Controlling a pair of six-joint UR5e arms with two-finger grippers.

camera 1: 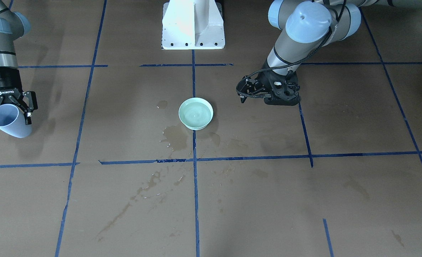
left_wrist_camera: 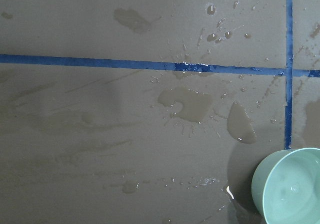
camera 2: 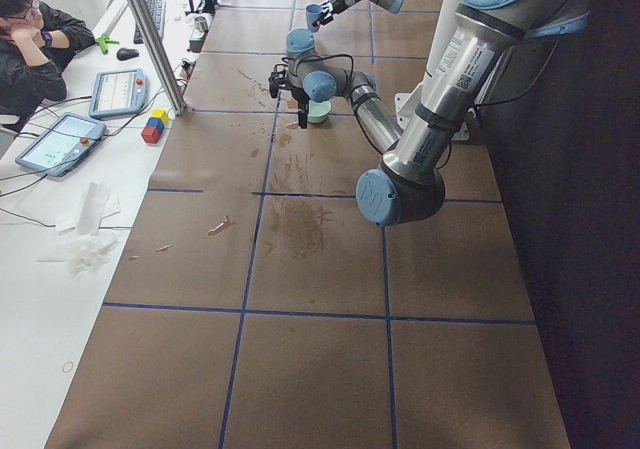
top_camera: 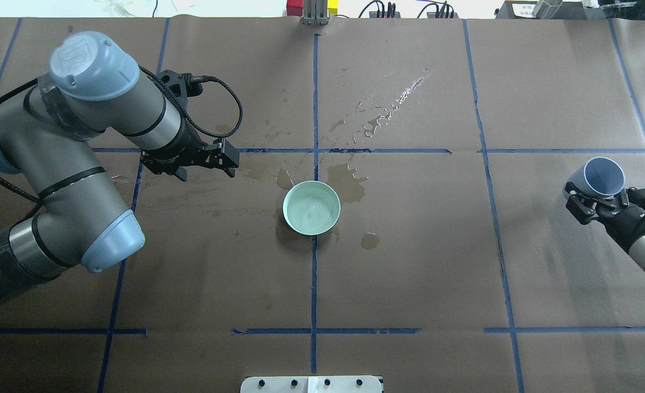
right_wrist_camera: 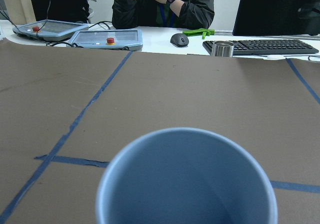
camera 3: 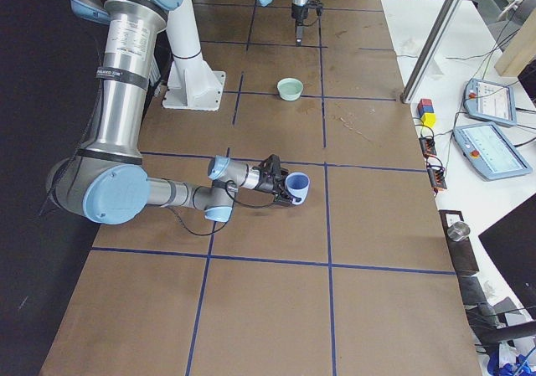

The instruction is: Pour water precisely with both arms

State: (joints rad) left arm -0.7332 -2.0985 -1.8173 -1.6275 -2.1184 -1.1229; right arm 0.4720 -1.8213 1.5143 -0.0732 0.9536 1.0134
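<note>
- Plainly, the relation that matters is between the blue cup [camera 1: 10,125] and the mint-green bowl [camera 1: 196,125]. The bowl sits at the table's middle on the blue tape cross, and the cup is well apart from it, out at the table's end on the robot's right.
- From the right gripper [camera 1: 8,107], the bowl lies sideways, toward the robot's left. Its fingers are clamped on the cup's wall just below the rim.
- The cup's long axis is upright, with its mouth facing up, not toward the bowl. As I judge it, any pour would need a long carry across and a turn of the mouth.
- The left gripper [camera 1: 248,91] is by far the nearer, hanging just beside the bowl on the robot's left and pointing down at the paper. It carries nothing, and its fingers are wide apart.
- The water [camera 1: 195,112] lies in the bowl, pale and faintly glinting. Dark wet stains [top_camera: 347,180] spread on the paper around it.
- The right wrist view cuts off the cup's bottom. No water shows in the part seen, so whether any remains there is uncertain.
- The left wrist view catches only the bowl's edge and none of its own fingers.
</note>
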